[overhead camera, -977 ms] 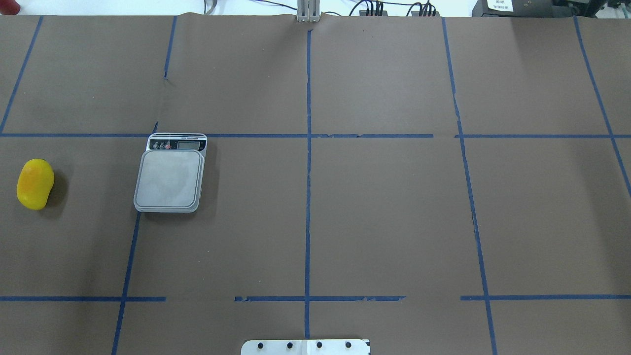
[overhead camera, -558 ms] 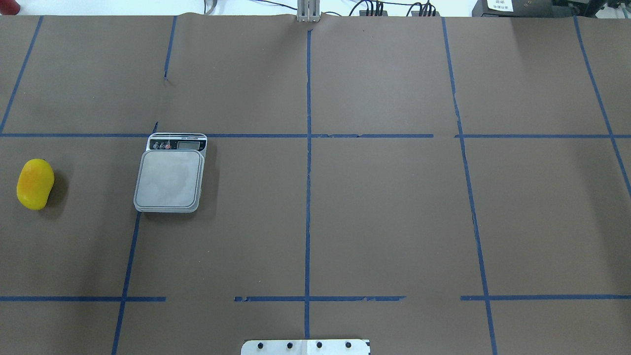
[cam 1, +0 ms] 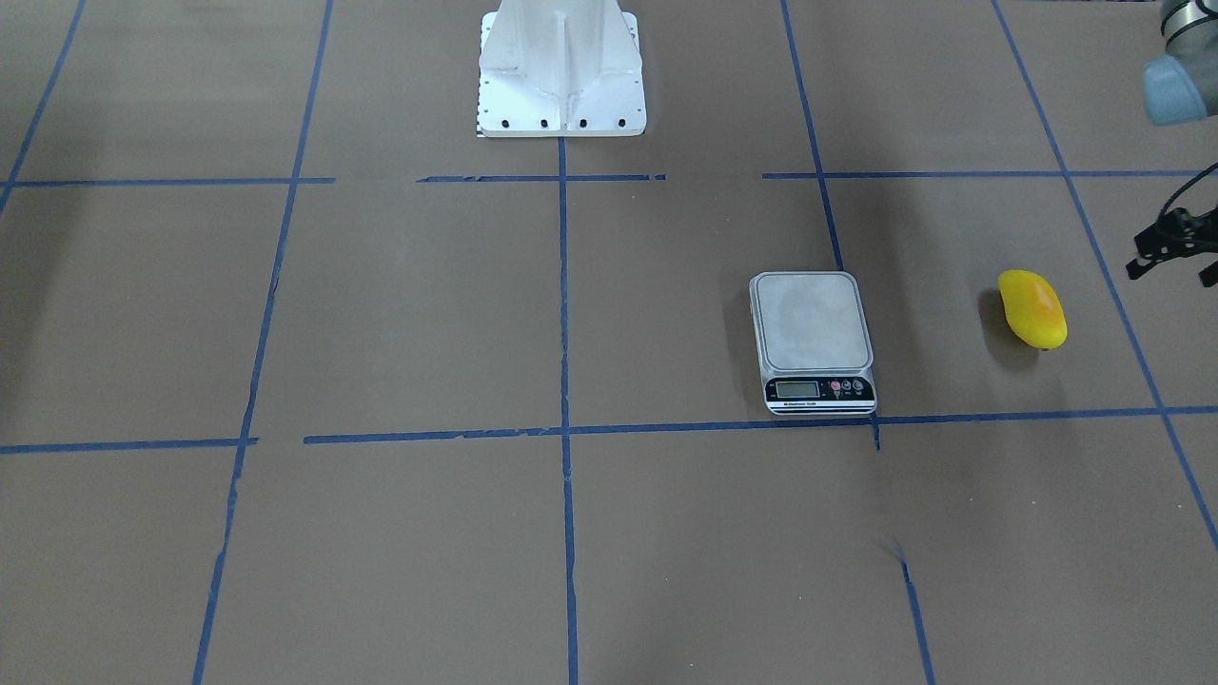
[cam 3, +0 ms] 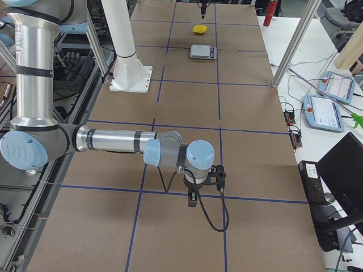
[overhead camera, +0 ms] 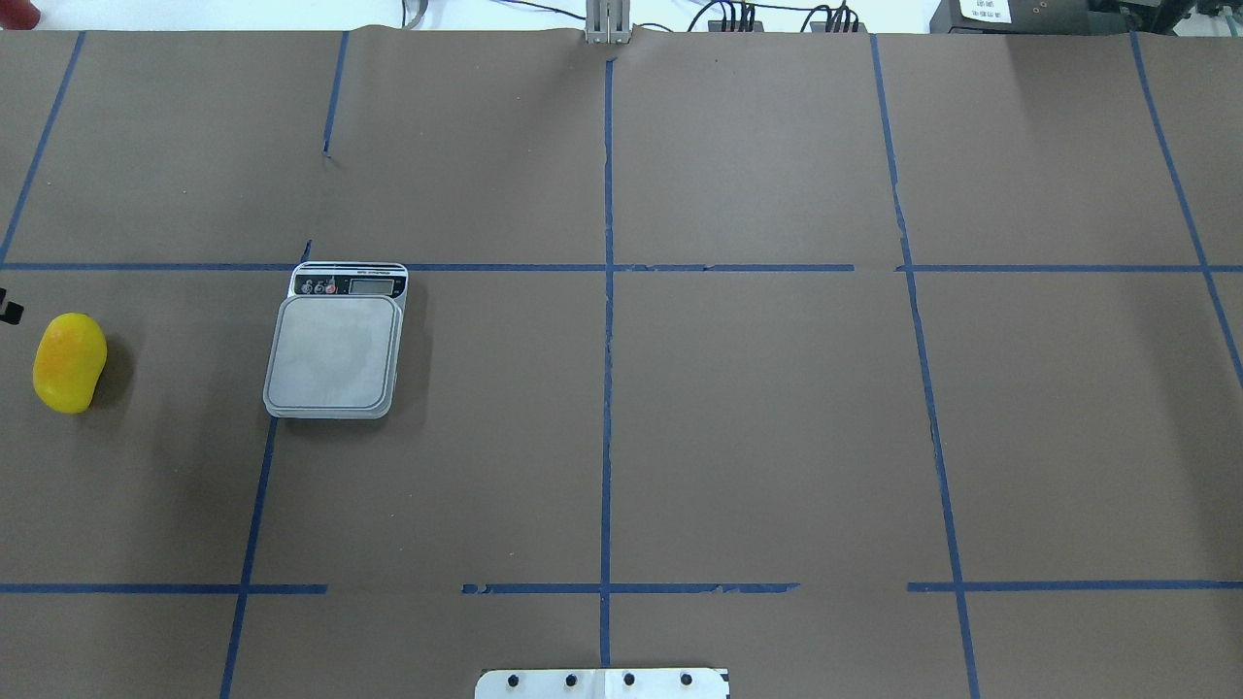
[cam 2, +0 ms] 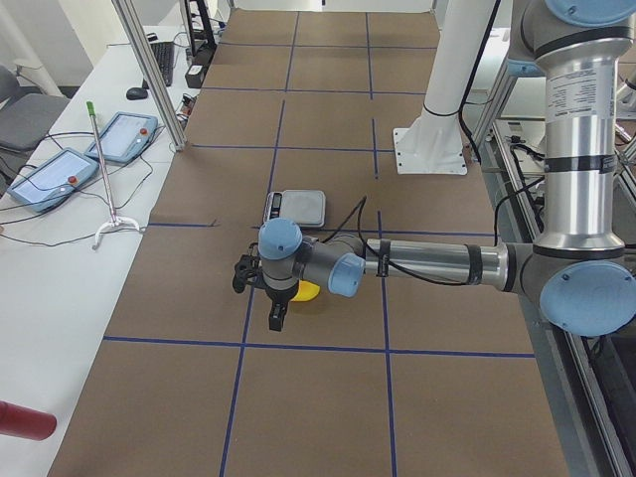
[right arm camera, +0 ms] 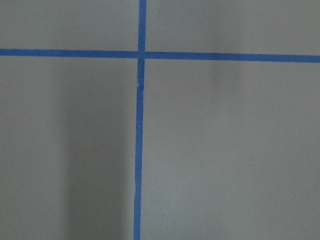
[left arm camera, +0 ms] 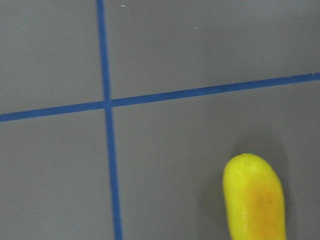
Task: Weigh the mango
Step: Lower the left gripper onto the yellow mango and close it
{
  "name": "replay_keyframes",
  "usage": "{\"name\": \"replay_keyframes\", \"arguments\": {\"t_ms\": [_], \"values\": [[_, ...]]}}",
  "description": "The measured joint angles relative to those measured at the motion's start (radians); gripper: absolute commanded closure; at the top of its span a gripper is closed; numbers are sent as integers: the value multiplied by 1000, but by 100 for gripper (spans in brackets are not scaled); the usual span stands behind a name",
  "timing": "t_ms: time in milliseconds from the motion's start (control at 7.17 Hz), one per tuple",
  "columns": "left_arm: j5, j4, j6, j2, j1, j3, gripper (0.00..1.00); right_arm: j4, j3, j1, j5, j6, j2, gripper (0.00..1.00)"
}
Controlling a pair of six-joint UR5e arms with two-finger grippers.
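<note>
Approach step: hovered left gripper (cam 1: pixel 1170 274), jaws apart, near untouched mango (cam 1: pixel 1032 309). Next needed centring overhead, lowering, closing. Right gripper (cam 3: pixel 204 190): empty, idle above the table; could not tell whether open or closed.

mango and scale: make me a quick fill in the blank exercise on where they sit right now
1. The mango lies on the table, to the robot's ____ of the scale.
2. The scale carries ____ on top.
3. The scale's display end points ____ from the robot's base.

Missing words: left; nothing; away
</note>
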Motion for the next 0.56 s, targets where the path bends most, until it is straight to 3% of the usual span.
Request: {"name": "replay_keyframes", "arguments": {"t_ms": [558], "values": [[5, -44, -66, -66, 86, 124, 0, 0, 0, 0, 0, 0, 0, 0]]}}
